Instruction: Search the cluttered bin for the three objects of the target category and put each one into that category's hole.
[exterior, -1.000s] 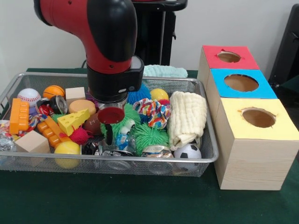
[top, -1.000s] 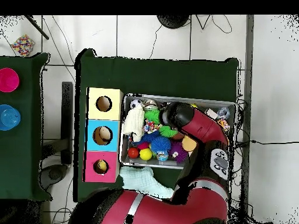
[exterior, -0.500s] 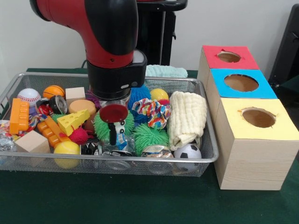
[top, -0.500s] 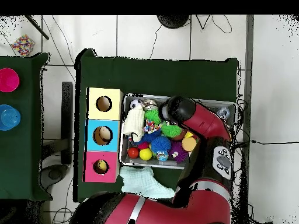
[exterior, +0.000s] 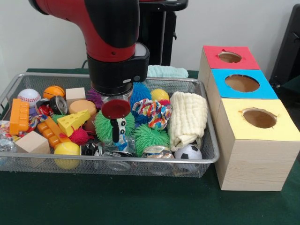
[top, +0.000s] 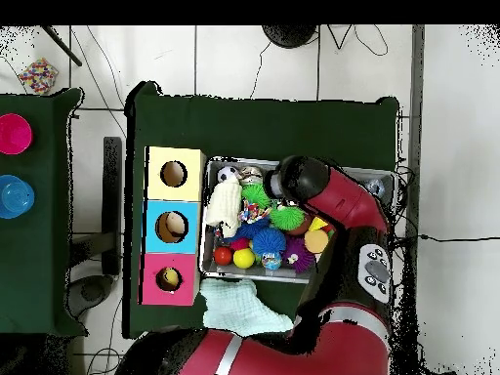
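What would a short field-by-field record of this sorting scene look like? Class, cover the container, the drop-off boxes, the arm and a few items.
container: wire mesh bin on a green table
drop-off: three wooden boxes with round holes, red, blue, yellow, in a row beside the bin
arm: red and black, its gripper low over the bin's middle, among the green spiky balls
jaws: state cannot be told
other items: cream folded cloth, soccer ball, cheese wedge toy, baseball
outside bin: mint cloth behind it
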